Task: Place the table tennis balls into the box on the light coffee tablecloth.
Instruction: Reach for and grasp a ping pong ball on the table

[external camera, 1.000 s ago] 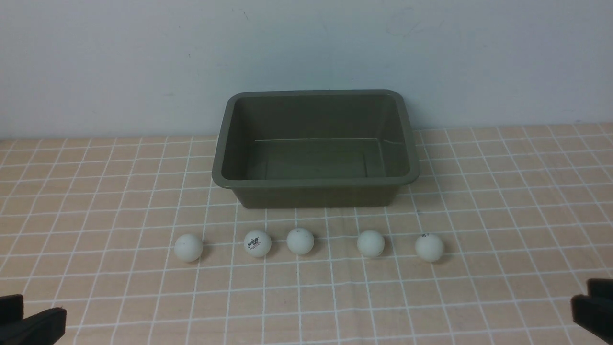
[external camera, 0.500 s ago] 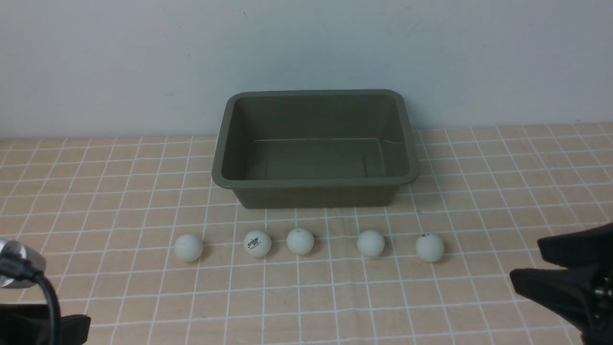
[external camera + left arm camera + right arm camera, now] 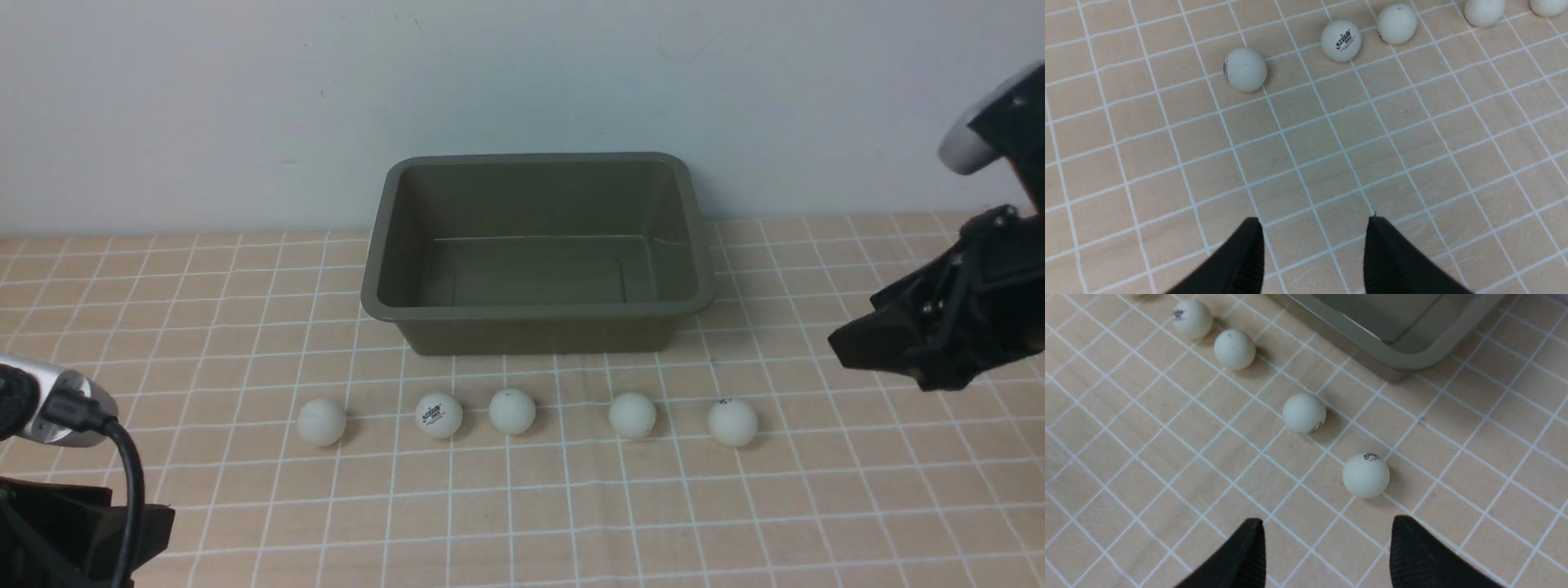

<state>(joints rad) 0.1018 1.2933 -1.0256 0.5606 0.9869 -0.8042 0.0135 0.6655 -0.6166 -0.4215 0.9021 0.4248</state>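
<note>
Several white table tennis balls lie in a row on the light coffee tablecloth [image 3: 816, 506], in front of the empty olive-green box [image 3: 535, 311]: leftmost ball [image 3: 321, 422], logo ball [image 3: 438, 415], middle ball [image 3: 512, 411], fourth ball [image 3: 632, 415], rightmost ball [image 3: 732, 422]. My right gripper [image 3: 845, 343] hovers open and empty to the right of the rightmost ball, which lies just beyond its tips in the right wrist view [image 3: 1365, 475]. My left gripper [image 3: 159, 527] is open and empty at the near left, short of the leftmost ball [image 3: 1245, 69].
A plain pale wall stands right behind the box. The box's near corner [image 3: 1404, 355] shows in the right wrist view. The left arm's silver camera and cable [image 3: 57, 404] hang at the near left edge.
My right arm has left the lower right corner and moved forward, level with the ball row. My left arm has moved a little at the lower left. Balls and box have not moved.
</note>
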